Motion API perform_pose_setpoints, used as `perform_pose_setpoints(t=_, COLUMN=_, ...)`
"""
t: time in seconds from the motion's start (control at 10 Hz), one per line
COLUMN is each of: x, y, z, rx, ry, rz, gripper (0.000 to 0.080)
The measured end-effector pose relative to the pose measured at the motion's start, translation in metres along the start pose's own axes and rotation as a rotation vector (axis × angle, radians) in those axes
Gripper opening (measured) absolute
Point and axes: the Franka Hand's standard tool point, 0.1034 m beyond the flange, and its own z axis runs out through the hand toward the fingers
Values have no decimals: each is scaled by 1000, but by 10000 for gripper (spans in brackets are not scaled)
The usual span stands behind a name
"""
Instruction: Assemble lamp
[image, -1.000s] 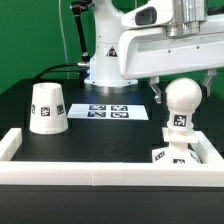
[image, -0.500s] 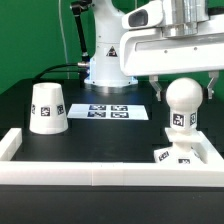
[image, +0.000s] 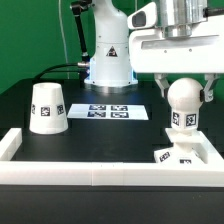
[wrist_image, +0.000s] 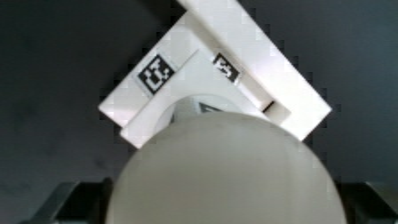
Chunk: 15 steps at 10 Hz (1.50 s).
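Observation:
The round bulb (image: 181, 98) stands upright on its tagged stem on the flat square base (image: 170, 155), in the front corner at the exterior view's right. My gripper (image: 184, 92) hangs over it, closed on the ball, with one finger against each side. In the wrist view the bulb (wrist_image: 222, 170) fills the space between the dark fingers of the gripper (wrist_image: 214, 205), and the tagged base (wrist_image: 196, 70) lies beyond it. The cup-shaped shade (image: 47, 107) stands rim down at the exterior view's left.
The marker board (image: 110, 111) lies flat in the middle of the black table. A long white border rail (image: 95, 172) runs along the front and up both sides. The robot's base (image: 108, 60) stands behind.
The hand has turned with the bulb and its fingers sit at the same height. The bulb has stayed upright on the base. The shade has not moved.

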Motion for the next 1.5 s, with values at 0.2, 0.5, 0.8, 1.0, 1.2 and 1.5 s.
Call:
perform_pose_setpoints(t=0.2, x=0, y=-1, z=0, rx=14, ry=-30, rz=236, gripper=579)
perform_pose_setpoints(t=0.5, x=1, y=-2, z=1, rx=35, ry=-60, rz=456, gripper=579)
perform_pose_setpoints(t=0.8, x=0, y=-3, z=1, rx=36, ry=-63, rz=504, gripper=671)
perform_pose_setpoints(t=1.0, x=0, y=-2, z=1, rx=31, ry=-50, rz=344, gripper=691)
perform_pose_setpoints(t=1.2, x=0, y=-2, z=1, rx=30, ry=-47, rz=251, gripper=697)
perform_pose_setpoints(t=1.5, x=0, y=-1, z=2, rx=23, ry=-31, rz=-61, gripper=699)
